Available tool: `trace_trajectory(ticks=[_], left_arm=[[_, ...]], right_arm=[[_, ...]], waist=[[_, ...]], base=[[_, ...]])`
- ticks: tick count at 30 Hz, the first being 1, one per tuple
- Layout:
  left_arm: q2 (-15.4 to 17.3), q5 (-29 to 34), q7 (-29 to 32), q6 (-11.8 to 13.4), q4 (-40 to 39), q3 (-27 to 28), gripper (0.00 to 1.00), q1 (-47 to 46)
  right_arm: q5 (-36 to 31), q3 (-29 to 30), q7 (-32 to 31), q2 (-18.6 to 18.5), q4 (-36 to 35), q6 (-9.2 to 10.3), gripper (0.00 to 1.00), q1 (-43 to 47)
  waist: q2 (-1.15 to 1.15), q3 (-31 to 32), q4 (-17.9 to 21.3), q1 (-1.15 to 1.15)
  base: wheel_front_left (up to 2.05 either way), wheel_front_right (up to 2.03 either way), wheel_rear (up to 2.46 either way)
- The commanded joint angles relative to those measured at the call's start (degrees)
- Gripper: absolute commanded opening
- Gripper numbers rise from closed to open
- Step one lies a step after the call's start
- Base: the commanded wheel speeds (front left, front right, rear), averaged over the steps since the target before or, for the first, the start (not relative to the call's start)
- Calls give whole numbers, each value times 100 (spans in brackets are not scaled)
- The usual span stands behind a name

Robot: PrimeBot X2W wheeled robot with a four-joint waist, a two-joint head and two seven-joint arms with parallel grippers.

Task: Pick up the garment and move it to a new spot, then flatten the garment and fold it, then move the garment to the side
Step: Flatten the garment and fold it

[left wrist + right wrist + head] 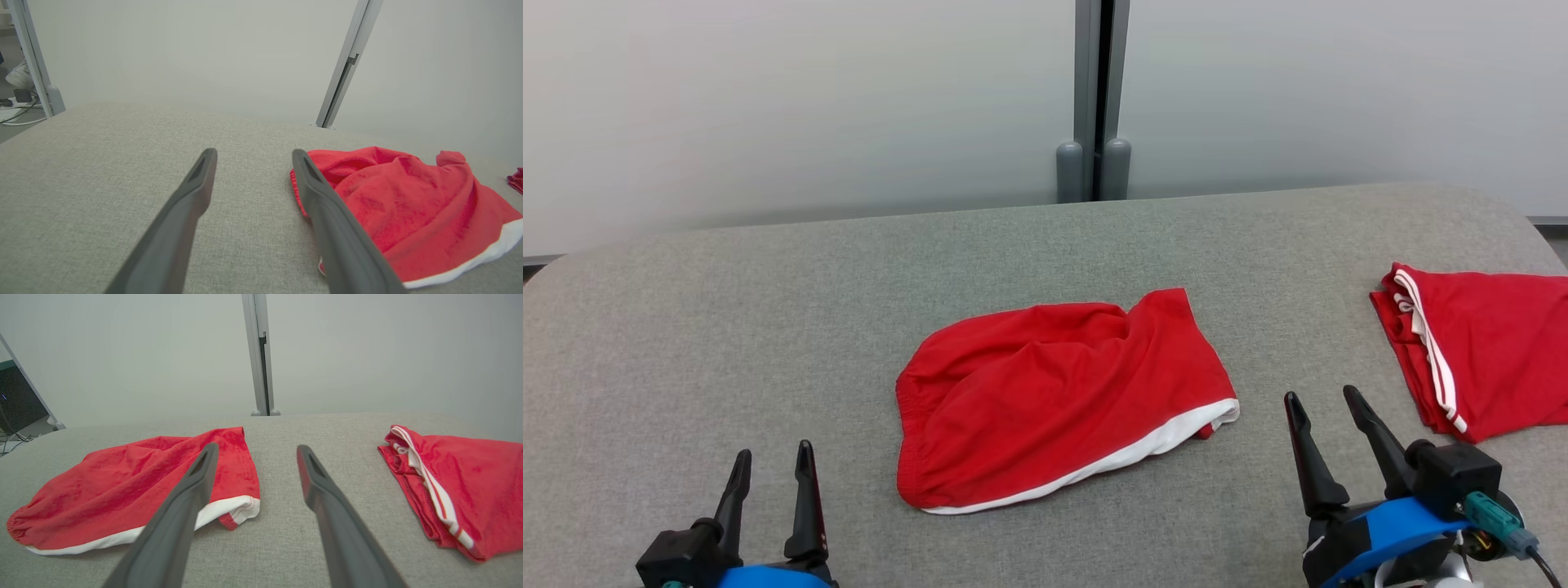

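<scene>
Garment (1054,392) lies rumpled on the table (768,310) (white hem (1094,468) nearest the robot); left gripper (773,454) and right gripper (1321,396) both hover spread apart, holding nothing.

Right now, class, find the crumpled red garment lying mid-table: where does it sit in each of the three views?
Head view: crumpled red garment, centre of the picture.
Left wrist view: it fills the lower right.
Right wrist view: it lies in the left half, low.
Shared landmark: the grey post at the back.

Lab or office: pale partition panels (768,106), grey fabric table (727,327), floor cables (18,115)
</scene>
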State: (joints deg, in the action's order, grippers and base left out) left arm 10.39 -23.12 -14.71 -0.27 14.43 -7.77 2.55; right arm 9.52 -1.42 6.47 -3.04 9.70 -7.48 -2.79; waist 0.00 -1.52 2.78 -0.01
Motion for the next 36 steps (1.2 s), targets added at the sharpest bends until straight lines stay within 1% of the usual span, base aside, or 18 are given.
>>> trace_trajectory(ticks=[1, 6, 12, 18, 24, 25, 28, 36], left_arm=[[18, -3, 14, 33, -12, 16, 100, 65], [27, -40, 42, 74, -72, 1, 100, 112], [17, -48, 50, 82, -121, -55, 100, 133], [65, 21, 135, 46, -179, -174, 100, 46], [22, 65, 435, -190, 14, -582, 100, 80], [-30, -4, 511, -285, 204, -681, 100, 45], [-76, -98, 590, -419, 535, -785, 100, -109], [-211, -190, 559, -587, 1425, -1054, 100, -610]], right_arm=[[-40, 13, -40, 11, -75, -4, 100, 108], [65, -26, -165, 15, -257, -4, 100, 176], [140, -18, -227, 16, -307, -4, 100, 198], [150, -15, -264, 16, -327, -4, 100, 186], [180, -49, -258, 16, -318, -4, 100, 104], [186, -64, -252, 16, -303, -4, 100, 76], [218, -107, -254, 14, -284, -4, 100, 27], [236, -203, -244, 14, -137, -4, 100, -102]], waist=[[0, 11, 8, 1], [0, 15, 37, 1], [0, -12, 30, 1], [0, -103, 15, 1], [0, -252, 39, 1], [0, -305, 46, 1], [0, -399, 65, 1], [0, -536, 123, 1]], base=[[0, 0, 0], [0, 0, 0], [0, 0, 0], [0, 0, 0], [0, 0, 0], [0, 0, 0], [0, 0, 0], [0, 0, 0]])
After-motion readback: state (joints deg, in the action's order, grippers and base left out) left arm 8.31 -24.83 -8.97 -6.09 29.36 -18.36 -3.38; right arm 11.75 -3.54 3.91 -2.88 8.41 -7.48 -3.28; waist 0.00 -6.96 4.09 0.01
